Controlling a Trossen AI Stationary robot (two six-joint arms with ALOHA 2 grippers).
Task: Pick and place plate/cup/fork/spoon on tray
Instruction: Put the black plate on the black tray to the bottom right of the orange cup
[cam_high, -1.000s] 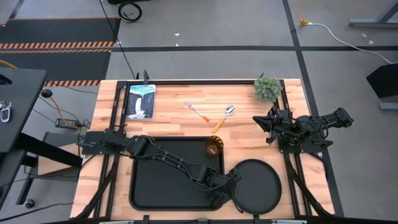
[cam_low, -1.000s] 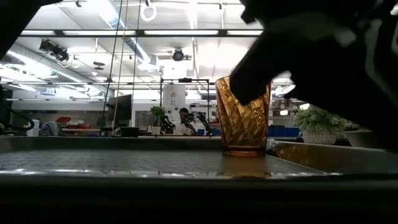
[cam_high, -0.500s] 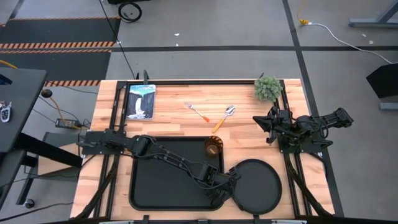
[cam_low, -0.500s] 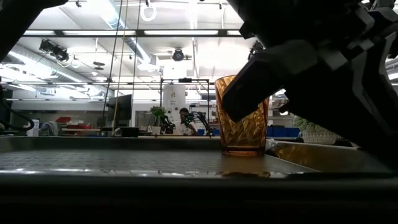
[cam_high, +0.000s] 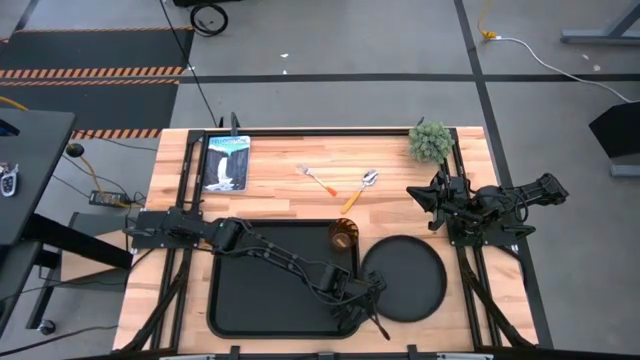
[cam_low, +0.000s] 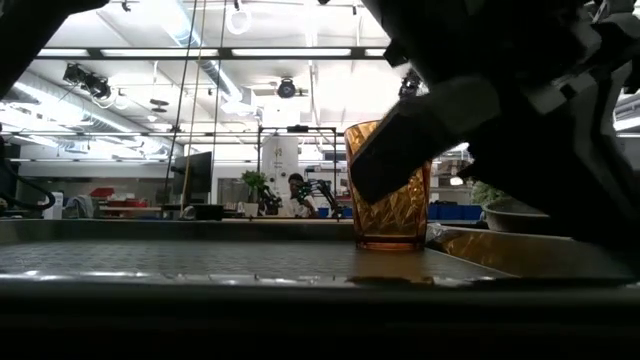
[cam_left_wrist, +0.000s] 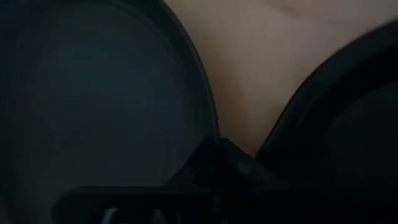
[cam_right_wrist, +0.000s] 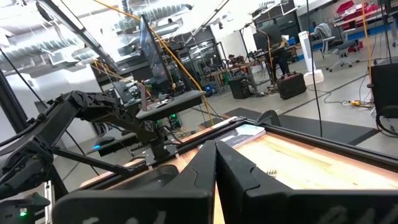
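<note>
The black round plate (cam_high: 405, 280) lies to the right of the black tray (cam_high: 270, 290), with my left gripper (cam_high: 368, 297) shut on its left rim. The amber cup (cam_high: 343, 236) stands upright in the tray's far right corner and shows in the low view as the cup (cam_low: 390, 195). The fork (cam_high: 318, 181) and the spoon (cam_high: 360, 188) lie flat on the wood beyond the tray. My right gripper (cam_high: 425, 200) waits shut at the table's right side, touching nothing. My left gripper pinches the plate's rim (cam_left_wrist: 208, 118) between its two shut fingers, on the side that faces the tray. The fingers reach in from the table's left, across the tray's near right corner. I cannot tell whether the plate is lifted clear of the wood.
A small potted plant (cam_high: 430, 141) stands at the far right corner and a picture card (cam_high: 226, 163) lies at the far left. Bare wood shows between the tray and the fork and spoon. The right arm's base (cam_high: 485, 215) sits just beyond the plate.
My left gripper has shut on the plate's left rim. The plate has then shifted toward the table's far edge and slightly toward the tray. The cup, fork and spoon have stayed in place.
</note>
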